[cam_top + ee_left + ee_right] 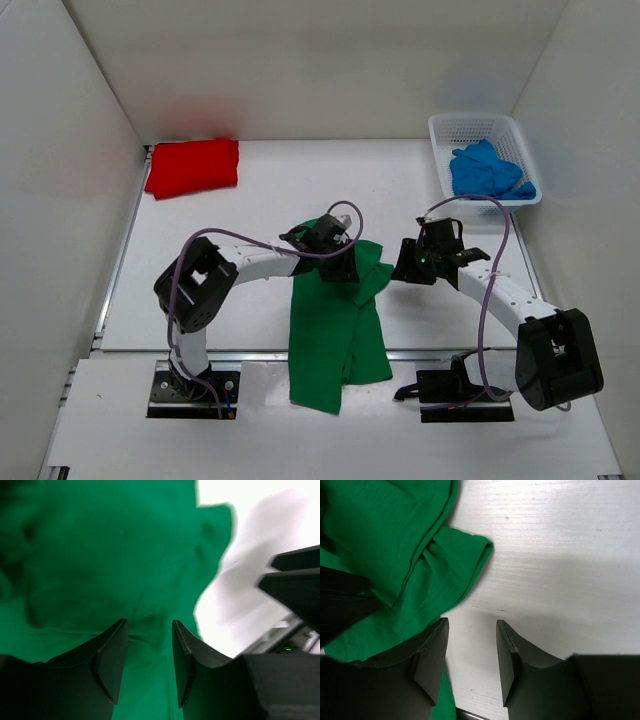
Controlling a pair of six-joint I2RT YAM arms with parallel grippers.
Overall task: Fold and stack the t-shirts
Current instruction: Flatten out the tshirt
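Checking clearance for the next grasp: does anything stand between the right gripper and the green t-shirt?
Nothing visible does. The right gripper hangs open over the table, just beside the green t-shirt and its bunched sleeve; only bare white surface lies between them.

- A robotics lab's test cell.
- Plain white wall panels (330,70) close in a white table (270,190) on three sides.
- The left arm (255,265) and right arm (505,295), looped with purple cables (484,330), are bolted at its near edge.

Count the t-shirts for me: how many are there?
3: a red t-shirt folded at the far left, a green t-shirt spread in the middle, a blue t-shirt bundled in the white basket at far right. Others could hide beneath it.
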